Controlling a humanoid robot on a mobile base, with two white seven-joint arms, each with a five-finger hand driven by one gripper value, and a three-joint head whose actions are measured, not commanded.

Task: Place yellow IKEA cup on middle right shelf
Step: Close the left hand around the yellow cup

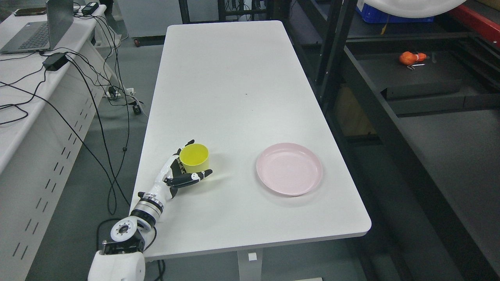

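yellow cup (194,158) | upright, open top | on white table (234,78), near-left edge

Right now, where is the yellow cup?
Head view: the yellow cup stands upright on the white table, near-left, within the left hand, left of the pink plate.

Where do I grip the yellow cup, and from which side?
Grip the yellow cup around its side wall, coming from the left, where the left hand already brackets it. It stands upright, mouth open, with no handle visible, so a wrap grasp likely suits.
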